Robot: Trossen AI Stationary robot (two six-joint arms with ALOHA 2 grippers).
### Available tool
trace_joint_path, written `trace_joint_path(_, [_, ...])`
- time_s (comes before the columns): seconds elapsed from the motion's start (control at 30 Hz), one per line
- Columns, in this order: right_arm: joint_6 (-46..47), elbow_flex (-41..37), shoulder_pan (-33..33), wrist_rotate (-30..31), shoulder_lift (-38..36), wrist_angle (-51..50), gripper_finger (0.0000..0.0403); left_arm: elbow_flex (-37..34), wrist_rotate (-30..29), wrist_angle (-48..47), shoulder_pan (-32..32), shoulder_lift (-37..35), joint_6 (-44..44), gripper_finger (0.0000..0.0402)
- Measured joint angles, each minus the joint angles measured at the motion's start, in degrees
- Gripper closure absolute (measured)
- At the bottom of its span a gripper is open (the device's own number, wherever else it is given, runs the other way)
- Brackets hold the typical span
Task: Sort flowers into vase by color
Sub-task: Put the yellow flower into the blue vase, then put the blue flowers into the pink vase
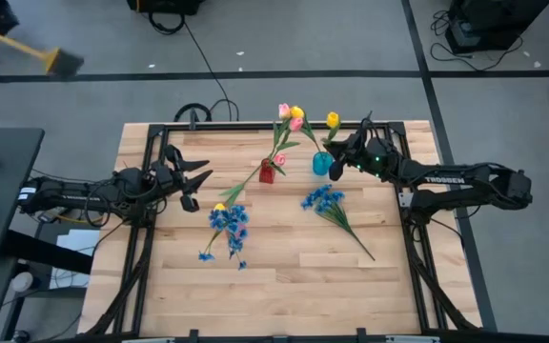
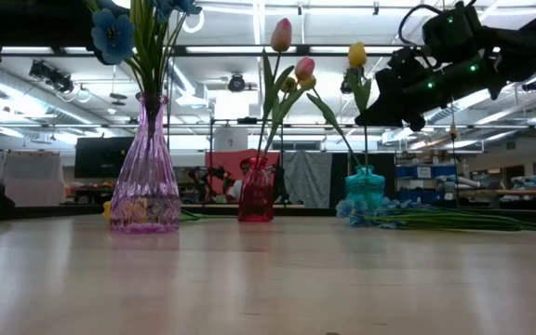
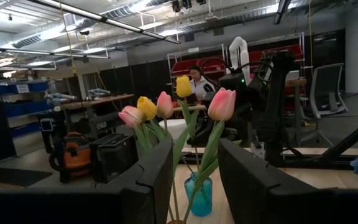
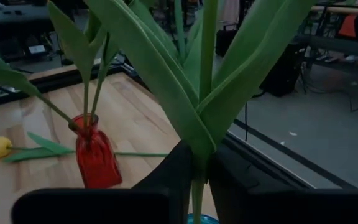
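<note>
I see the right gripper [image 1: 335, 164] pinching the yellow tulip [image 1: 332, 120] stem, upright, bloom up, in the teal vase [image 1: 321, 164]; left gripper [image 1: 195, 183] is spread.

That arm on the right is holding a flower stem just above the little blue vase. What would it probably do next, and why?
Probably open its fingers and lift away. The right gripper pinches the green stem of the yellow tulip, and the stem already runs down into the turquoise vase, so the flower looks placed. More flowers lie on the table, including a yellow tulip near the left gripper.
</note>
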Motion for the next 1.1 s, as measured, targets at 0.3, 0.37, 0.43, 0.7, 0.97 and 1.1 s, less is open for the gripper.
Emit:
trace_joint_path(0.3, [1.8, 1.4, 0.4, -1.2, -0.2, -6.7, 0.0267, 0.0, 3.0, 0.7, 0.0, -1.0, 1.8, 0.0270])
trace_joint_path(0.37, [3.5, 3.3, 0.7, -1.3, -0.5, -13.3, 0.0257, -0.6, 3.0, 0.9, 0.0, -2.1, 2.3, 0.0270])
trace_joint_path(0.43, [5.3, 5.7, 1.3, -1.3, -0.8, -20.3, 0.0251, -2.2, 3.0, 2.2, 0.0, -3.7, 3.3, 0.0270])
trace_joint_path(0.7, [10.1, 12.5, 4.8, -1.2, -3.1, -35.9, 0.0248, -11.2, 3.0, 14.6, 0.0, -8.4, 6.8, 0.0270])
trace_joint_path(0.97, [21.9, 15.4, 11.4, -0.7, -6.3, -44.7, 0.0249, -13.4, 4.4, 17.4, -0.2, -9.8, 10.2, 0.0270])
trace_joint_path(1.1, [29.4, 15.3, 15.4, 1.1, -6.6, -50.7, 0.0249, -13.4, 4.6, 16.4, -0.5, -9.8, 10.5, 0.0270])
